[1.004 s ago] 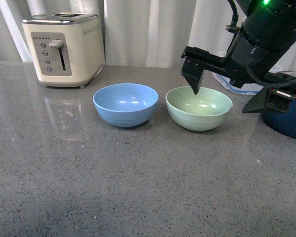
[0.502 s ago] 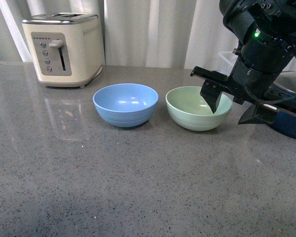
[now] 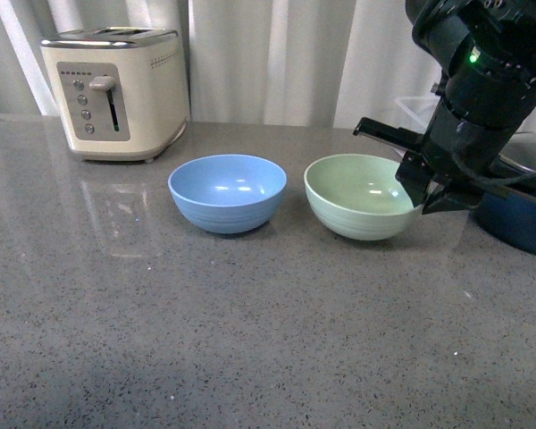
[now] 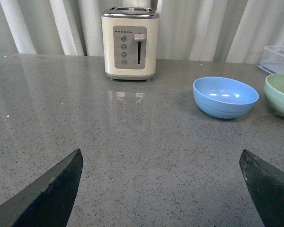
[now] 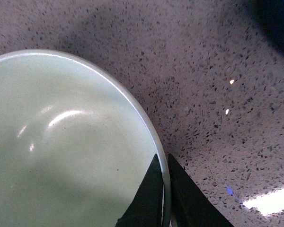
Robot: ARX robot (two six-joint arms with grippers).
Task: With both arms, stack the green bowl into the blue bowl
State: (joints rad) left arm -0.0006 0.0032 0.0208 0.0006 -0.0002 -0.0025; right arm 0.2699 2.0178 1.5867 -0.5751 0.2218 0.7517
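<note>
The pale green bowl [image 3: 362, 197] stands right of the blue bowl [image 3: 228, 190] on the grey counter, slightly tilted with its right side lower. My right gripper [image 3: 418, 192] is shut on the green bowl's right rim, one finger inside and one outside. From the right wrist, the green bowl [image 5: 61, 151] fills the left part of the view and the right gripper [image 5: 164, 163] pinches its rim. My left gripper [image 4: 161, 161] is open and low over bare counter, with the blue bowl [image 4: 226, 96] and the green bowl's edge [image 4: 280, 94] far ahead. The left arm is out of the front view.
A cream toaster [image 3: 116, 89] stands at the back left. A dark navy pot [image 3: 523, 210] sits close behind my right arm at the right edge. A clear plastic box [image 4: 278, 57] is at the back right. White curtains close off the back.
My right gripper dropped from above the green bowl's middle to its right rim and shut on it. The bowl shifted slightly right and tipped down on that side.
</note>
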